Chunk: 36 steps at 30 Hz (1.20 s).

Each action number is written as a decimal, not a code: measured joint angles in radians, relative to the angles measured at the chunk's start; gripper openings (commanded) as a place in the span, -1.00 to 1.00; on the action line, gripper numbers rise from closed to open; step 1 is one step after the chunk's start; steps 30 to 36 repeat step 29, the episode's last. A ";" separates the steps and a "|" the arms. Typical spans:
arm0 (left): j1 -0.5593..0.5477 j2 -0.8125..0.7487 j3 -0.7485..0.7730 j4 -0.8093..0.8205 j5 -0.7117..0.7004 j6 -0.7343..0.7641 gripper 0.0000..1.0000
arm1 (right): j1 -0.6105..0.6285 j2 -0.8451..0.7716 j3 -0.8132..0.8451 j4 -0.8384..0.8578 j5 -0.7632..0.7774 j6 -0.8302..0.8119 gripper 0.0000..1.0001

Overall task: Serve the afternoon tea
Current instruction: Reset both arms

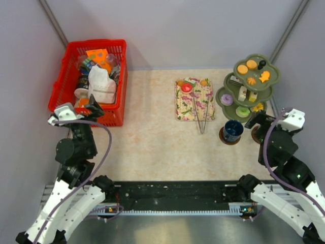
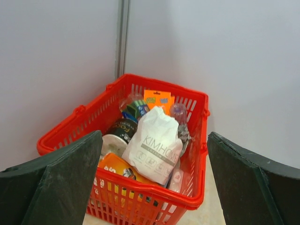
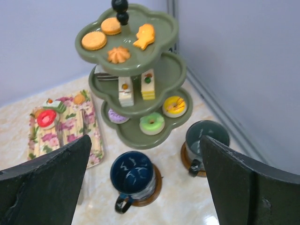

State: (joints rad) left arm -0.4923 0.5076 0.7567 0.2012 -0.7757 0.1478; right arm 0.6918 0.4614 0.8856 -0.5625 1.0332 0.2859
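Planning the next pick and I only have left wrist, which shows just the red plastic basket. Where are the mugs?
Observer: Far right corner. The navy glazed mug and the dark-green glazed mug each sit on a round brown saucer in front of the olive-green three-tier stand.
Operator: Any pastries not on the stand?
Observer: Yes. A red toy doughnut lies on the floral rectangular tray, just left of the stand.
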 measured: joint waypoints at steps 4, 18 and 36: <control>0.000 -0.063 0.064 -0.056 -0.003 -0.003 0.97 | 0.000 -0.082 0.000 0.052 0.039 -0.151 0.98; 0.000 -0.314 0.143 -0.364 -0.039 -0.116 0.97 | 0.000 -0.394 -0.019 0.231 0.053 -0.397 0.98; 0.000 -0.322 0.171 -0.501 -0.052 -0.180 0.97 | 0.000 -0.431 -0.047 0.242 0.043 -0.407 0.98</control>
